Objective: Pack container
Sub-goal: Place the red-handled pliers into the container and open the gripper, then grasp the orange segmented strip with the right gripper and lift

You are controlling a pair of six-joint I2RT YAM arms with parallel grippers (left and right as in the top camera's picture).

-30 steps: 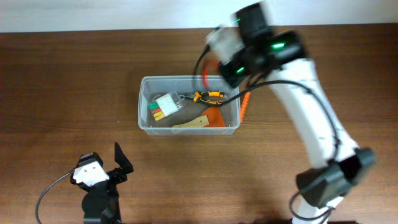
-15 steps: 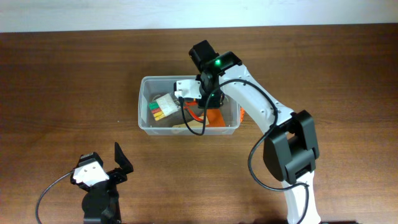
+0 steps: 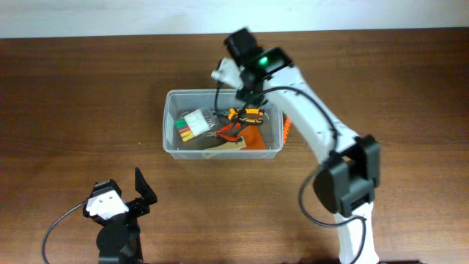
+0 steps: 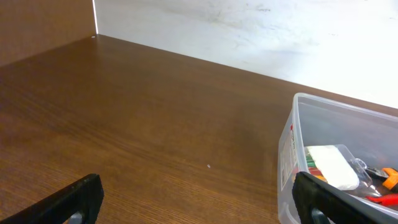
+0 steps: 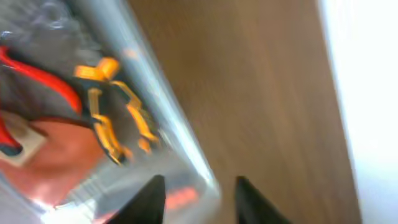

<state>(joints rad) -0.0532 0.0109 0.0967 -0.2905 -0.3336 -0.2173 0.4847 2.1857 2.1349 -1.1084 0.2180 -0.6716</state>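
Note:
The clear plastic container (image 3: 169, 144) stands mid-table. It holds a white pack with coloured strips (image 3: 192, 123), orange-and-black pliers (image 3: 246, 114), red-handled pliers (image 3: 230, 131), an orange card (image 3: 254, 138) and a pale wooden piece (image 3: 223, 146). My right gripper (image 3: 248, 92) hovers over the container's back rim, open and empty. In the right wrist view its fingers (image 5: 199, 202) straddle the blurred rim (image 5: 168, 118), with the orange pliers (image 5: 115, 118) just inside. My left gripper (image 3: 141, 191) is open and empty near the front left. In the left wrist view its fingers (image 4: 196, 205) point across bare table toward the container (image 4: 329, 106).
An orange object (image 3: 286, 126) lies against the container's right outer wall. The right arm's elbow (image 3: 344, 180) stands at the front right. A white wall (image 4: 261, 25) borders the table's far edge.
The right gripper came down into the container with the red-handled pliers, let them go there, and has risen back to the back rim. The left arm has not moved.

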